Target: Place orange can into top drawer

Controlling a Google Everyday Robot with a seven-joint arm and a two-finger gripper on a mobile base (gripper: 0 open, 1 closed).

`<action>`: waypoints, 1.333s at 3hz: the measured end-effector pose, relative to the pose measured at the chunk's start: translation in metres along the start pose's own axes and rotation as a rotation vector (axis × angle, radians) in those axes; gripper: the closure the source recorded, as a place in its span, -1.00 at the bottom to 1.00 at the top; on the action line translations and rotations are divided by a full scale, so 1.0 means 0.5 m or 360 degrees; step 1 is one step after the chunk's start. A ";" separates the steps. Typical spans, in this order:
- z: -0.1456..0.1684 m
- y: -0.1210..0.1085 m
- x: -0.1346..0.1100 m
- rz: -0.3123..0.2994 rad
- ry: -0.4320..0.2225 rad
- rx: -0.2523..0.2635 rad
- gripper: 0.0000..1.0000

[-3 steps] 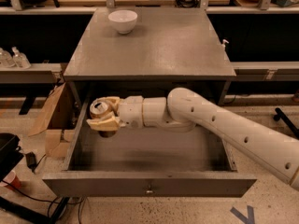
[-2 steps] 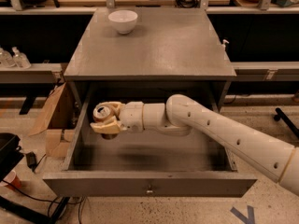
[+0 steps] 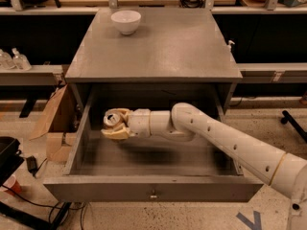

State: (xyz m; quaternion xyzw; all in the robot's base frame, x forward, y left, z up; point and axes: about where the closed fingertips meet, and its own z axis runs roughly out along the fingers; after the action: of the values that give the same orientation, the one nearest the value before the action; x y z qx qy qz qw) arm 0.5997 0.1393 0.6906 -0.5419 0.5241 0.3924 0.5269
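Grey drawer stands open. Over its left side, the hand is closed around the can. On the counter above sits a white bowl.

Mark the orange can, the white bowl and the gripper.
Orange-brown metal drink can [image 3: 113, 118]: camera view, silver top.
Round white bowl [image 3: 126, 23]: camera view, outer wall.
Beige two-finger gripper [image 3: 109, 126]: camera view, between fingertips, clamped on the can above the open grey metal drawer [image 3: 96, 189], left side.

Pincer seemingly clasped, low centre-left.
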 end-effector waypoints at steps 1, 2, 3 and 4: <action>-0.017 -0.004 0.053 0.0031 0.0082 0.0007 1.00; -0.014 -0.002 0.052 0.0031 0.0080 0.0002 0.64; -0.009 0.000 0.051 0.0030 0.0077 -0.0004 0.17; -0.003 0.004 0.049 0.0030 0.0073 -0.0014 -0.48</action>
State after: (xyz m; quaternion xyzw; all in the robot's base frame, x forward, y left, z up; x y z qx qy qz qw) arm 0.6012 0.1344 0.6667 -0.5482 0.5394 0.3871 0.5086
